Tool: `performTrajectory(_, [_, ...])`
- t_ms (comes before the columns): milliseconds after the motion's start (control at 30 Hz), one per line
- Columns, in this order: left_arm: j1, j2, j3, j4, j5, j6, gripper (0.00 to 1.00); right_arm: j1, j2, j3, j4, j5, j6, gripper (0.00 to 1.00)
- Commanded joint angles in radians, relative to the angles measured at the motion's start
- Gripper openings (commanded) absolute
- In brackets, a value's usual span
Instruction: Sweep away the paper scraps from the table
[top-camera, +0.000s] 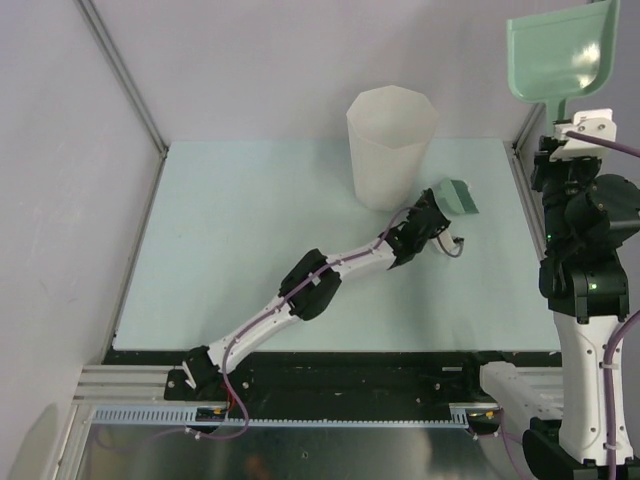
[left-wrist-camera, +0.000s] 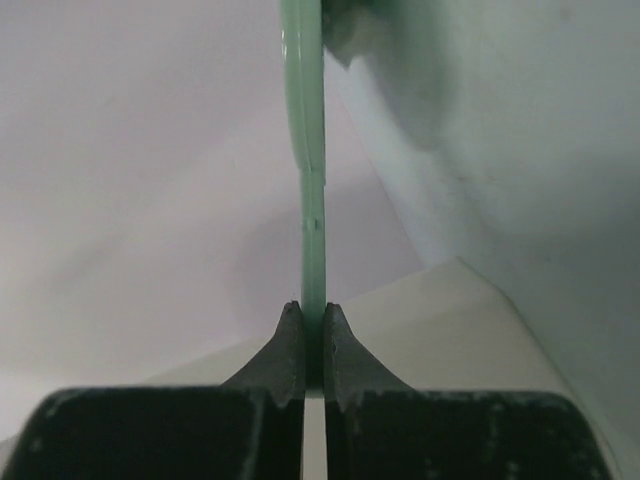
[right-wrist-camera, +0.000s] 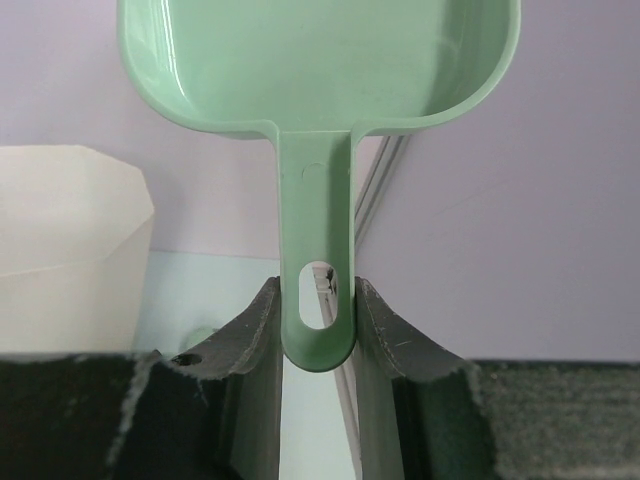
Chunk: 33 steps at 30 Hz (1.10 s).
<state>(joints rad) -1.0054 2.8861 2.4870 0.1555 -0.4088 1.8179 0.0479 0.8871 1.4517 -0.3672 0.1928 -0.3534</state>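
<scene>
No paper scraps show in any view. The pale green table (top-camera: 250, 260) lies bare around the arms. My left gripper (top-camera: 432, 208) reaches to the right of the bin and is shut on a small green sweeper (top-camera: 458, 196), which touches or hovers just over the table. In the left wrist view the sweeper is a thin green edge (left-wrist-camera: 312, 150) pinched between the fingertips of the left gripper (left-wrist-camera: 313, 312). My right gripper (top-camera: 576, 120) is raised at the far right, shut on the handle of a green dustpan (top-camera: 560, 50). The handle (right-wrist-camera: 316, 300) sits in the right gripper (right-wrist-camera: 316, 292), with the pan (right-wrist-camera: 320, 60) above.
A tall white faceted bin (top-camera: 390, 145) stands at the back of the table, just left of the sweeper; it also shows in the right wrist view (right-wrist-camera: 70, 250). Grey walls and metal rails (top-camera: 125, 80) border the table. The right arm's column (top-camera: 585, 300) stands beyond the table's right edge.
</scene>
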Motion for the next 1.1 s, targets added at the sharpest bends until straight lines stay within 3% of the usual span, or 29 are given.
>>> performTrajectory(0, [-0.001, -0.063, -0.017, -0.108, 0.105, 0.064, 0.0, 0.061, -0.008, -0.013, 0.014, 0.055, -0.076, 0.0])
performTrajectory(167, [-0.019, -0.27, -0.29, -0.354, 0.2, -0.067, 0.0, 0.138, -0.004, -0.013, 0.016, 0.146, -0.142, 0.0])
performTrajectory(233, [-0.025, -0.316, -0.293, -0.548, 0.225, -0.17, 0.0, 0.144, 0.0, -0.011, 0.02, 0.149, -0.147, 0.0])
performTrajectory(367, [-0.025, -0.385, -0.325, -0.778, 0.298, -0.327, 0.0, 0.155, 0.01, -0.013, 0.016, 0.151, -0.148, 0.0])
performTrajectory(500, [-0.032, -0.5, -0.451, -0.864, 0.375, -0.449, 0.0, 0.156, 0.026, -0.013, 0.002, 0.158, -0.139, 0.0])
performTrajectory(667, [-0.038, -0.594, -0.5, -0.996, 0.51, -0.563, 0.0, 0.155, 0.035, -0.011, -0.019, 0.163, -0.139, 0.0])
performTrajectory(833, [-0.064, -0.76, -0.64, -1.018, 0.515, -0.603, 0.0, 0.156, 0.033, -0.007, -0.033, 0.158, -0.131, 0.0])
performTrajectory(933, [-0.073, -0.809, -0.594, -1.041, 0.576, -0.666, 0.0, 0.156, 0.032, 0.006, -0.045, 0.161, -0.125, 0.0])
performTrajectory(1033, [-0.075, -0.766, -0.392, -1.037, 0.602, -0.779, 0.0, 0.155, 0.029, 0.012, -0.059, 0.163, -0.125, 0.0])
performTrajectory(1067, [-0.075, -0.742, -0.252, -1.034, 0.594, -0.805, 0.0, 0.155, 0.029, 0.012, -0.062, 0.163, -0.125, 0.0])
